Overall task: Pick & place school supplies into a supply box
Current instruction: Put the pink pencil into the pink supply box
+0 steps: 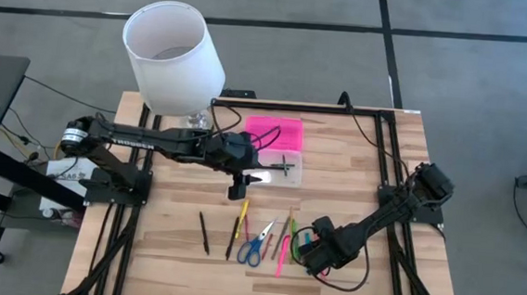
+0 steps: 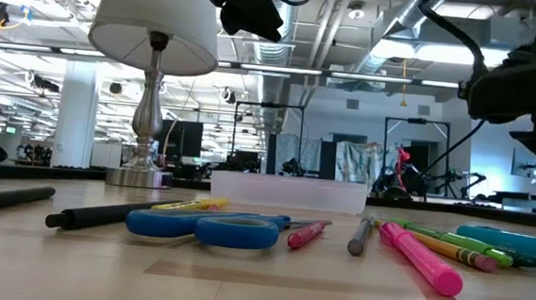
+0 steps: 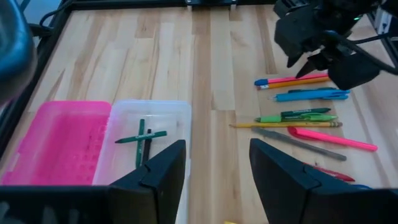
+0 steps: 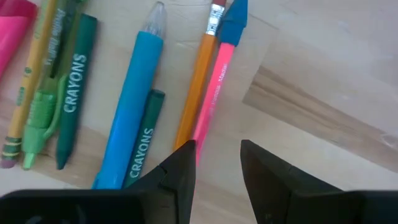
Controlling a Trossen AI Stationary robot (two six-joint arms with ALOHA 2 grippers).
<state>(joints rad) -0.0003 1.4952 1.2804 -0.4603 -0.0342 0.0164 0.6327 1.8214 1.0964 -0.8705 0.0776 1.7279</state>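
- Low over the front right of the table (image 1: 355,172), the right gripper (image 4: 214,155) is held with its fingers spread and nothing between them; they straddle the pink pencil (image 4: 214,81) and sit just beside the orange pencil (image 4: 198,74).
- A closing pinch could take in both pencils at once, since they lie touching; one would likely slip out on the lift.
- The blue pen (image 4: 134,99) and two green crayons (image 4: 74,81) lie close alongside and could be nudged or rolled by a descending finger.
- Over the near edge of the supply box (image 1: 277,148), the left gripper (image 3: 217,165) is also held spread and empty.
- The box is open, its pink lid (image 3: 59,140) folded flat beside the clear tray (image 3: 177,115), which holds two green crayons (image 3: 142,137) crossed and a black one.
- With both arms near the middle of the table, a carry toward the box might bring them together.
- The crayon lettering is shown only by the right wrist view.
- The tray's contents are shown clearly only by the left wrist view.
- The blue scissors (image 2: 211,227) are seen up close in the low view, while the box's inside is hidden there.
- The layout of the white lamp (image 1: 172,53), the box and the remaining supplies is given only by the high view.
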